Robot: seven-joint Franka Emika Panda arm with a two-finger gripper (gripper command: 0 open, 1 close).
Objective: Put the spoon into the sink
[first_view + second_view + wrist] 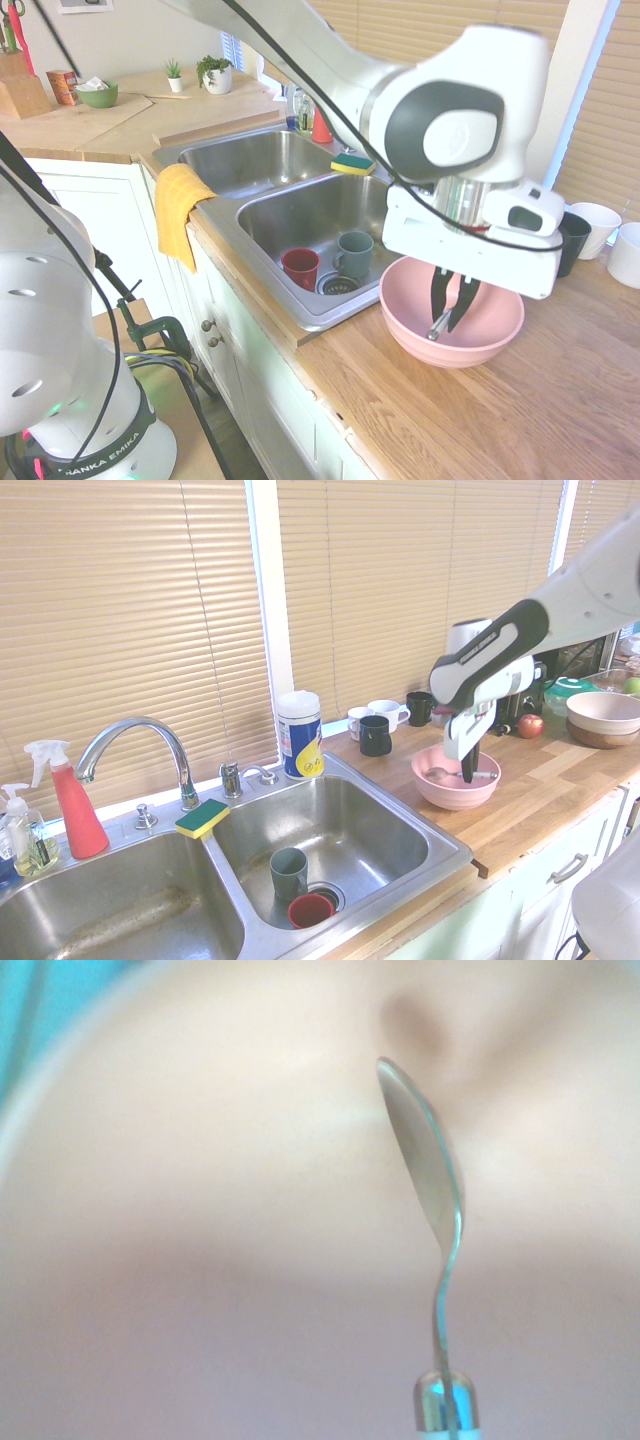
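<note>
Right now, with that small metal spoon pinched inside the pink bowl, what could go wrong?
The small metal spoon sits sideways in the black two-finger gripper, so it could twist or slip. Lifted too low, it might catch the rim of the round pink bowl. Over the basin, it could land in the red cup or grey-blue mug beside the strainer.

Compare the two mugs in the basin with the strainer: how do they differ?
The red mug is red, the other mug grey-blue. The red mug looks shorter; the grey-blue mug looks taller. Both stand in the same basin, beside the strainer.
</note>
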